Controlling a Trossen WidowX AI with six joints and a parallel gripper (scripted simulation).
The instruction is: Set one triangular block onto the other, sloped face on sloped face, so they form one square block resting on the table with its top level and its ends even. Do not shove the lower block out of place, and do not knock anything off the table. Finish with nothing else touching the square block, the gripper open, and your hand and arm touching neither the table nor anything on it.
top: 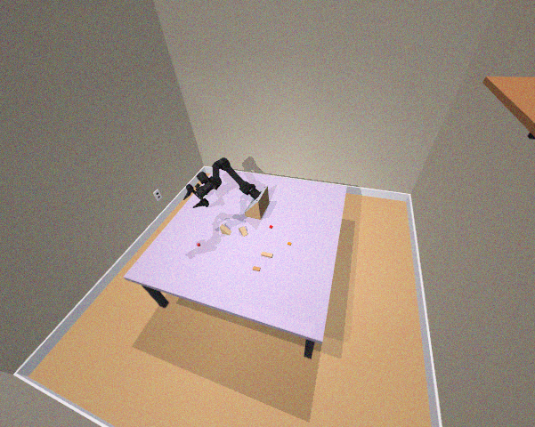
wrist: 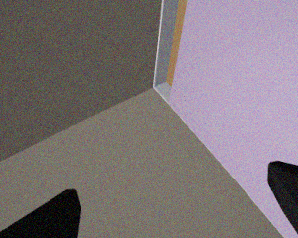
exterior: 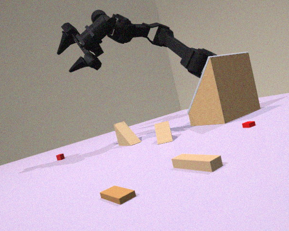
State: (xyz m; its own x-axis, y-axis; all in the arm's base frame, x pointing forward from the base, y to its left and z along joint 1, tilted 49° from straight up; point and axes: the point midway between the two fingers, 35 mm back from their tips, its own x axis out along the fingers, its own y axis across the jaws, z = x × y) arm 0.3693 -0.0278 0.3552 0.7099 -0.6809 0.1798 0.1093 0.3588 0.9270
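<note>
Still pre-grasp: fingers (exterior: 69, 59) spread wide, holding nothing, high up and off to the left of triangular blocks (exterior: 125, 134) (exterior: 163, 132); must descend onto one.

The gripper (exterior: 71, 57) hangs high with its jaws spread wide and nothing beneath them. The two triangular blocks (exterior: 125, 134) (exterior: 163, 132) stand just apart, a narrow gap between. A big wedge (exterior: 223, 92) crowds their 2 o'clock side; the flat block (exterior: 196, 161) lies toward 5 o'clock, well apart
</note>
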